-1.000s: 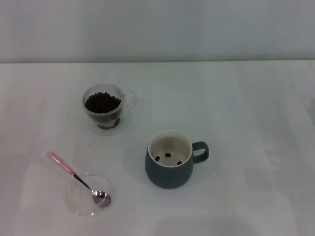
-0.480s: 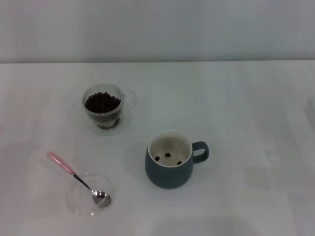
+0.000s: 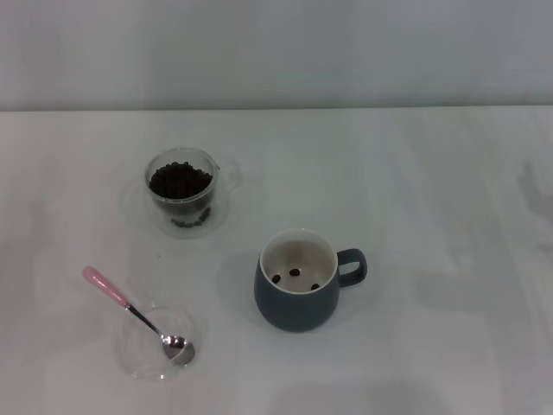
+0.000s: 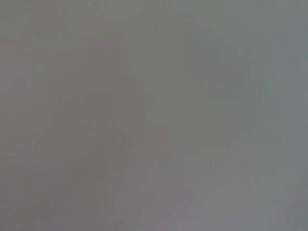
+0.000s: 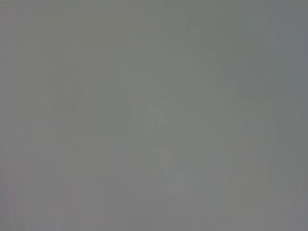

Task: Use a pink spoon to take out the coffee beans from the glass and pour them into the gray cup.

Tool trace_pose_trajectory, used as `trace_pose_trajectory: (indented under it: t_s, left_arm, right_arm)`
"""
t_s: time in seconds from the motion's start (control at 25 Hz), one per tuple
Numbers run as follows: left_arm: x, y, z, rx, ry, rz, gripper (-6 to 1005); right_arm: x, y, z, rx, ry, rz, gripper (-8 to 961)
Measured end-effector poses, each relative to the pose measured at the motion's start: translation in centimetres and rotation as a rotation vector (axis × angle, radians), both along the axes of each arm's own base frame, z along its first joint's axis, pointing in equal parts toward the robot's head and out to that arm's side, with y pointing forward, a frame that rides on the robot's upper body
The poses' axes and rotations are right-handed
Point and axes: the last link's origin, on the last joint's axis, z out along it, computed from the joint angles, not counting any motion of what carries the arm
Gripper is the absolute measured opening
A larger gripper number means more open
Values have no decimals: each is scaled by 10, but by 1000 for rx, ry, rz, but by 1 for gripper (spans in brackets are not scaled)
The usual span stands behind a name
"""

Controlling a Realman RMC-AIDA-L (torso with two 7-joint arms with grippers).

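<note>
The pink spoon lies at the front left, its metal bowl resting in a shallow clear glass dish and its pink handle pointing away to the left. The glass stands at the back left, holding a heap of dark coffee beans. The gray cup stands in the middle, handle to the right, with three beans on its cream bottom. Neither gripper shows in the head view. Both wrist views show only plain grey.
The white table stretches wide to the right of the cup. A pale wall runs along its far edge.
The objects have not moved. A faint shadow at the table's right edge has shifted slightly.
</note>
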Motion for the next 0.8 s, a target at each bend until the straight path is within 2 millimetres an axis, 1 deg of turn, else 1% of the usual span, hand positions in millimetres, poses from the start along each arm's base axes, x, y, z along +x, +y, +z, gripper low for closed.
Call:
trace_pose_trajectory:
  t_s: [0.2, 0.4, 0.56, 0.8]
  left_arm:
    - [2, 4, -1, -2, -3, -3, 883]
    - [3, 4, -1, 3, -8, -7, 880]
    - [9, 2, 2, 33, -10, -44, 877]
    - [8, -2, 1, 34, -7, -51, 879]
  right_arm:
    - [-3, 7, 1, -5, -5, 6, 840]
    - [-5, 7, 0, -4, 3, 12, 840]
    - [-6, 8, -1, -4, 4, 13, 840]
    - [-9, 7, -3, 2, 11, 27, 840]
